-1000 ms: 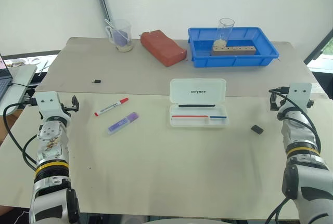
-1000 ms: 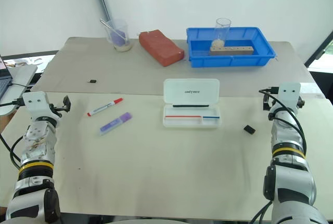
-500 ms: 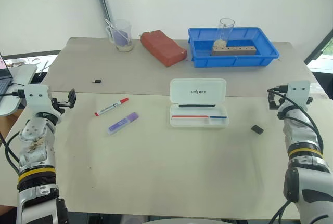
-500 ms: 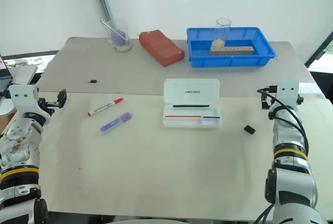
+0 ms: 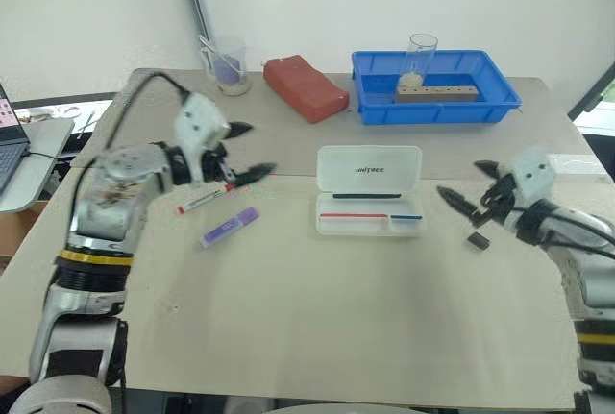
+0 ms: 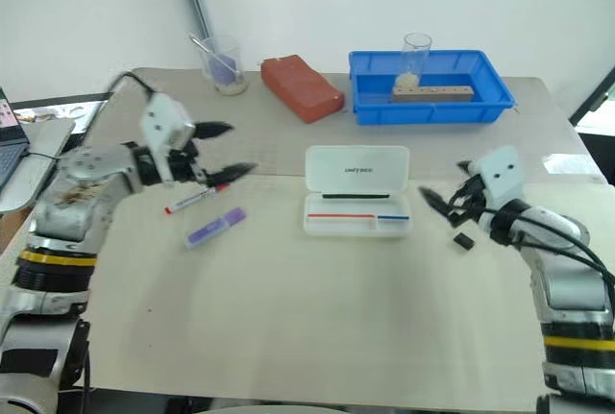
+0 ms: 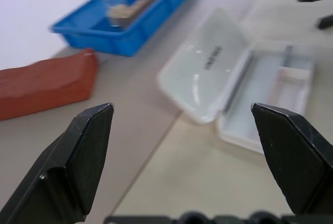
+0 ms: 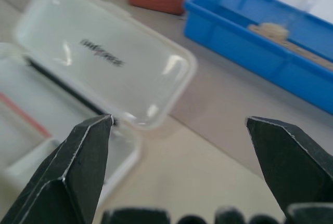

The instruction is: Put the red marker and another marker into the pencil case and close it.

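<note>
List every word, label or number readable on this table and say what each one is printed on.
"UNITREE": black lettering on the open lid of the pencil case.
Red marker: it carries a printed label, too small to read.
Purple marker: no readable text.
Blue bin, red block and cup: no text visible.

Soft, even daylight is filling the scene; shadows are lying faint and diffuse on the pale beige table. Glare is showing on the glossy lid of the flat white hinged plastic pencil case. Motion blur is smearing both arms in the head views. In the wrist views, the blue plastic bin and red-brown brick-shaped block are appearing out of focus.
</note>
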Available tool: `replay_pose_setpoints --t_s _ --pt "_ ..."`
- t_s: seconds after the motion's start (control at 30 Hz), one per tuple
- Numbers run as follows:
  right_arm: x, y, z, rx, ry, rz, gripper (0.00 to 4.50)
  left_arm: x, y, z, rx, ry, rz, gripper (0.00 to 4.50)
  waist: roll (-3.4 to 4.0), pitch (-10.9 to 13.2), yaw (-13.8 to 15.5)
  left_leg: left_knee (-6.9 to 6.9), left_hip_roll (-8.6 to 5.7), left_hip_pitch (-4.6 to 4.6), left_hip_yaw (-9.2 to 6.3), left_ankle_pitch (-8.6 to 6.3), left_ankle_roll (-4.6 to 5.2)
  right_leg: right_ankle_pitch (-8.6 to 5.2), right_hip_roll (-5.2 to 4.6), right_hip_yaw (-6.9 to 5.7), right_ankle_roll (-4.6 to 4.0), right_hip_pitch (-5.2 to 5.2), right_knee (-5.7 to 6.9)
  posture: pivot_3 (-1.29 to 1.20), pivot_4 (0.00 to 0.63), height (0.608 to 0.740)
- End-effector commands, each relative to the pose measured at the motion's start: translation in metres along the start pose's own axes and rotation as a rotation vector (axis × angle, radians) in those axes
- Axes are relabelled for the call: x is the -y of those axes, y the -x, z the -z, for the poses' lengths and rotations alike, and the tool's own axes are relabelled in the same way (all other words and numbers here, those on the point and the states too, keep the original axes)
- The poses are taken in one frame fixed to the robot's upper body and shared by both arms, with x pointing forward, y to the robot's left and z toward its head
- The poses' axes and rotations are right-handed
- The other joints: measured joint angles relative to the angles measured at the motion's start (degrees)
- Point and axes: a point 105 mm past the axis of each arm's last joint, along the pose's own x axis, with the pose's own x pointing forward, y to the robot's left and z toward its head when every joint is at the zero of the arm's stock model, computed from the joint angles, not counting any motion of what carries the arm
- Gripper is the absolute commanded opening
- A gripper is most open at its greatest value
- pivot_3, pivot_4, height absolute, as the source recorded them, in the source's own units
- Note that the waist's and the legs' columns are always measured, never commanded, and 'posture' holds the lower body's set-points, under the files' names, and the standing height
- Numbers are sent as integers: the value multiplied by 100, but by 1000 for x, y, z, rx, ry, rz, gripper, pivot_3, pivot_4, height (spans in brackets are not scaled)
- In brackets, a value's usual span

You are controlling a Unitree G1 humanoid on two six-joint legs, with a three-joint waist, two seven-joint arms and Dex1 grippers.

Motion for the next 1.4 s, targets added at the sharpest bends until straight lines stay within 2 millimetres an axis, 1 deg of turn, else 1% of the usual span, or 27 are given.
replay_pose_setpoints --t_s 0.03,0.1,0.13,0.23,0.33,0.4,0.47,0.53,0.6,0.63,0.7,0.8,0.83,0.87,0.9,1.0,1.1,1.23,1.27,1.4 --pt "-33 8 -24 39 18 -108 4500 24 -31 -11 8 -85 162 4482 -5 3 8 2 0 -1 -1 0 0 -1 1 1 2 0 0 0 150 740" --pt "-50 12 -25 24 17 -154 4500 44 -52 0 -25 -109 255 4482 -14 9 20 8 -1 -3 -4 0 0 -2 1 2 4 1 0 0 150 740" --pt "-56 14 -26 21 10 -166 4500 54 -60 7 -47 -126 298 4482 -18 11 21 9 -2 -5 -5 0 0 -3 1 2 5 1 -3 0 150 740" --pt "-67 18 -31 28 -19 -176 4500 74 -75 25 -99 -171 387 4482 -23 14 11 10 -3 -15 -9 0 1 -2 1 2 4 2 -23 0 150 740" --pt "-73 20 -35 28 -28 -173 4500 85 -84 41 -150 -223 442 4482 -30 18 -4 9 -1 -22 -18 0 2 0 7 2 1 -3 -29 0 150 740" --pt "-75 21 -36 31 -35 -167 4500 89 -90 49 -164 -261 452 4482 -29 18 13 9 -2 -22 -23 -1 3 0 7 0 1 -2 -31 0 150 740" --pt "-78 22 -36 25 -25 -158 4500 91 -96 55 -176 -259 453 4482 -29 18 23 10 -4 -25 -24 -1 3 0 6 -1 2 -1 -33 0 150 740" --pt "-79 23 -34 12 -7 -149 4500 88 -101 63 -203 -251 446 4482 -30 18 37 16 -6 -38 -29 0 3 0 6 -2 3 -4 -34 0 150 740" --pt "-79 23 -35 19 -21 -135 4500 83 -104 66 -209 -244 429 3970 -30 18 46 20 -10 -49 -38 1 5 0 8 -4 5 -5 -37 0 150 740" --pt "-79 24 -35 21 -23 -134 4500 81 -104 66 -210 -235 422 3645 -30 18 42 21 -13 -49 -39 2 6 1 7 -4 7 -3 -39 0 150 740" --pt "-79 24 -35 19 -22 -134 4500 78 -105 67 -210 -228 417 2797 -30 18 30 21 -15 -50 -41 3 8 2 7 -1 10 -3 -39 0 150 740" --pt "-80 25 -32 4 -11 -140 4500 76 -104 68 -211 -225 412 1370 -29 17 23 20 -13 -50 -47 3 8 2 13 -1 10 -4 -38 0 150 740" --pt "-80 25 -32 5 -11 -144 4500 76 -104 69 -213 -227 413 789 -28 17 18 20 -12 -50 -48 3 8 2 15 -1 10 -4 -38 0 150 740" --pt "-81 25 -33 9 -12 -150 4500 76 -102 69 -214 -227 416 306 -27 16 13 19 -12 -50 -49 3 8 2 16 -1 10 -4 -38 0 150 740" --pt "-83 25 -35 15 -12 -159 4500 77 -100 69 -214 -219 421 34 -26 15 13 19 -12 -50 -50 3 8 2 17 -1 10 -3 -38 0 150 740" --pt "-85 25 -40 23 -4 -186 4500 83 -89 71 -209 -230 448 34 -22 13 1 19 -12 -50 -51 3 8 2 18 -1 10 -3 -37 0 150 740" --pt "-86 25 -42 21 5 -212 4500 90 -74 74 -223 -229 470 34 -18 11 -1 18 -9 -49 -51 3 8 2 19 -2 9 -2 -37 0 150 740" --pt "-91 25 -42 17 -5 -266 4500 110 -47 81 -267 -212 508 34 -12 7 -13 17 -5 -46 -51 3 8 4 19 -1 4 1 -36 0 150 740" --pt "-92 25 -42 15 -5 -274 4500 114 -43 82 -277 -212 509 34 -11 6 -10 17 -5 -45 -51 3 8 4 19 -2 3 2 -36 0 150 740" --pt "-93 21 -42 17 -4 -294 4500 123 -41 83 -276 -209 483 34 -11 6 38 20 -6 -44 -51 3 8 2 16 -6 5 6 -36 0 150 740"
